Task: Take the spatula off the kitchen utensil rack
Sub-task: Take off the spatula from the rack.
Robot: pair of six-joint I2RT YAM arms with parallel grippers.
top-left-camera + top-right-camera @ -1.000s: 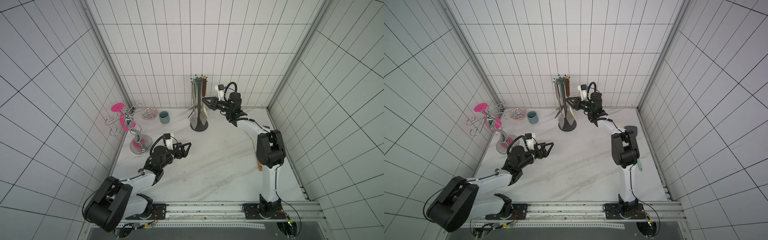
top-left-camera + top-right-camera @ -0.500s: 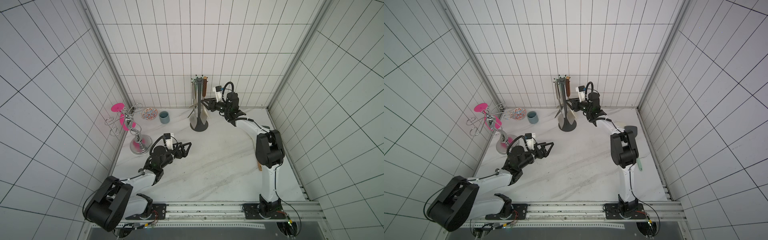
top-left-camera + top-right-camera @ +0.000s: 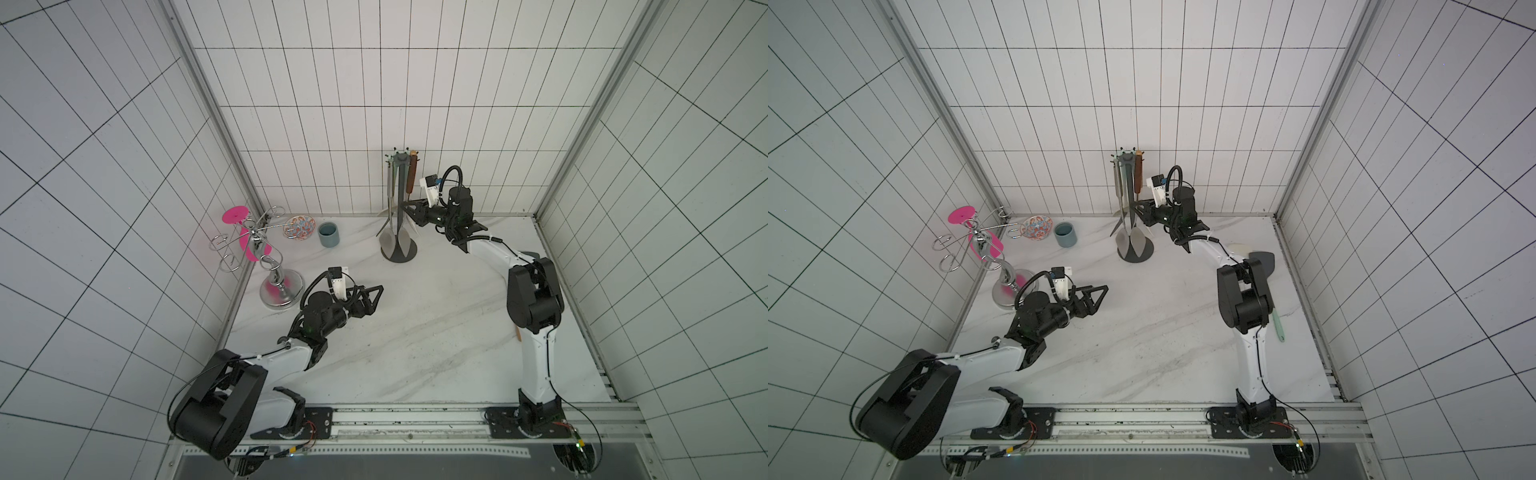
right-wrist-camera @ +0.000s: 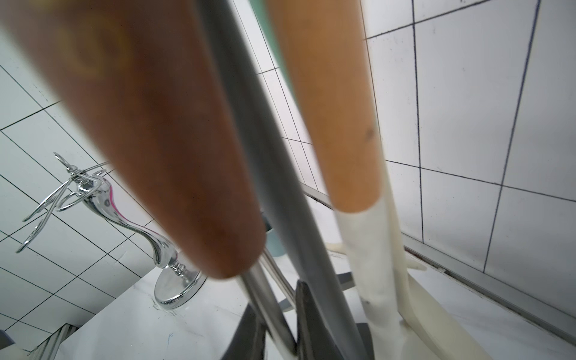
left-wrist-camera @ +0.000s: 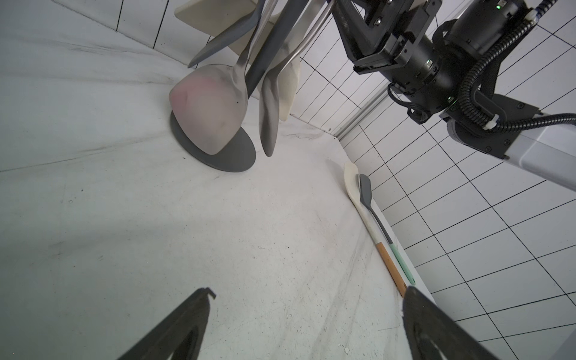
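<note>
Matt grey metal kitchen utensil rack [image 3: 400, 191], mirror-glossy chrome stand [image 3: 280, 289], wooden handle [image 3: 411, 174], smooth marbled tabletop [image 3: 436, 332].

Both are the same build: the left arm [image 3: 286, 353] and right arm [image 3: 536, 361] have glossy white links with chunky black joint housings. Just behind the left gripper [image 3: 374, 301] and right gripper [image 3: 406, 210] sits a small white camera block [image 3: 430, 191], with a ribbed black hose [image 5: 477, 90] looping back. The fingers [image 5: 174, 330] are black open triangles. There are tiny green LEDs [image 5: 498, 5] and silver screws [image 5: 377, 21] near the right wrist.
</note>
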